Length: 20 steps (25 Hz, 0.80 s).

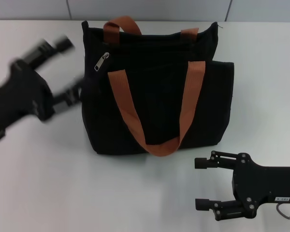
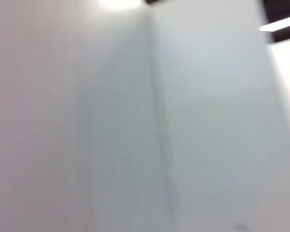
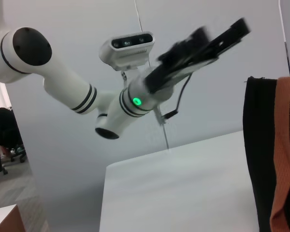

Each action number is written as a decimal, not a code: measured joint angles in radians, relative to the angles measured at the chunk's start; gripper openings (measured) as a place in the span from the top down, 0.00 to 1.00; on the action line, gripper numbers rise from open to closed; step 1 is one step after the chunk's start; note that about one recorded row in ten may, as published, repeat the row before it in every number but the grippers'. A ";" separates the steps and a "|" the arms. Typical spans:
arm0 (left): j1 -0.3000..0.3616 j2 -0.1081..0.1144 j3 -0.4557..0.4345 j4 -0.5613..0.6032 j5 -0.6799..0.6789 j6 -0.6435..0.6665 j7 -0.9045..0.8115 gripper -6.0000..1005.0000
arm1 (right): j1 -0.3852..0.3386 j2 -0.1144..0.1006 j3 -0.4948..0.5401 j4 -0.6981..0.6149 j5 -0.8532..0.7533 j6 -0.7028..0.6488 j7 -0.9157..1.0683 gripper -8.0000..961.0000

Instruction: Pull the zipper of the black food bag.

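The bench carries the bag, which stands upright toward the far edge, one of its two orange straps draped down the front face. The zipper hangs at the bag's upper corner on my left side, a small silver tab on the dark track that runs along the top.

My left jaws hang just beside that left flank of the bag, spread wide, holding nothing, still clear of the tab. My right jaws rest low over the bench, in front of the bag's right corner, also spread and empty.

To do this well, I judge the left jaws should come in at the tab, narrow before closing, and pinch only the metal, not the fabric. Then the pull should follow the track toward my right. The bag looks soft and may slide or buckle, so bracing its right side with the right jaws would help.
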 joint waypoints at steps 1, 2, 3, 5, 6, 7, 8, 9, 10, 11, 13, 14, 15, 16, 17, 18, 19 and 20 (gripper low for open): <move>-0.002 0.002 -0.077 -0.028 -0.041 -0.059 0.020 0.17 | 0.000 0.000 0.000 0.000 0.000 0.000 0.000 0.13; -0.003 0.004 -0.097 -0.030 -0.050 -0.096 0.031 0.17 | 0.000 0.000 0.001 -0.001 0.000 0.000 0.000 0.13; -0.005 0.006 -0.100 -0.028 -0.050 -0.122 0.035 0.17 | -0.001 0.000 0.001 -0.001 0.000 0.000 0.000 0.13; -0.012 0.014 -0.097 -0.019 -0.046 -0.191 0.042 0.17 | -0.001 0.000 0.001 -0.002 0.001 0.000 0.000 0.13; -0.016 0.020 -0.090 -0.015 -0.040 -0.230 0.044 0.17 | -0.002 0.000 0.001 -0.002 0.001 0.000 -0.001 0.13; -0.024 0.032 -0.075 -0.013 -0.029 -0.278 0.045 0.17 | -0.002 0.000 0.001 -0.003 0.001 0.000 -0.001 0.13; -0.030 0.040 -0.060 -0.011 -0.018 -0.314 0.045 0.17 | -0.003 0.000 0.002 -0.003 0.001 0.000 -0.001 0.13; -0.039 0.049 -0.040 -0.011 -0.006 -0.351 0.044 0.17 | -0.003 0.000 0.002 -0.004 0.001 0.000 -0.001 0.13; -0.044 0.054 -0.026 -0.011 0.002 -0.371 0.044 0.17 | -0.003 0.000 0.002 -0.004 0.001 0.000 -0.001 0.13; -0.052 0.061 -0.002 -0.011 0.012 -0.395 0.042 0.17 | -0.003 0.000 0.002 -0.004 0.001 0.000 -0.001 0.13; -0.066 0.069 0.040 -0.010 0.034 -0.421 0.039 0.17 | -0.002 -0.001 0.002 -0.005 0.002 0.000 -0.001 0.13; -0.070 0.071 0.051 -0.009 0.041 -0.424 0.039 0.17 | -0.002 -0.001 0.003 -0.005 0.002 0.000 -0.001 0.13; -0.075 0.072 0.065 -0.007 0.052 -0.424 0.039 0.17 | -0.001 -0.002 0.005 -0.005 0.002 0.000 -0.001 0.13; -0.080 0.073 0.081 -0.002 0.066 -0.421 0.039 0.17 | -0.001 -0.002 0.007 -0.005 0.002 0.000 -0.001 0.13; -0.084 0.073 0.092 0.003 0.076 -0.419 0.039 0.17 | 0.000 -0.002 0.009 -0.005 0.003 0.000 -0.001 0.13; -0.088 0.073 0.102 0.008 0.085 -0.420 0.039 0.17 | 0.000 -0.003 0.010 -0.005 0.003 0.001 -0.001 0.13; -0.092 0.072 0.109 0.013 0.094 -0.426 0.039 0.17 | 0.001 -0.003 0.011 -0.005 0.003 0.001 -0.001 0.13; -0.097 0.070 0.113 0.017 0.103 -0.439 0.039 0.17 | 0.001 -0.004 0.011 -0.005 0.003 0.001 -0.001 0.13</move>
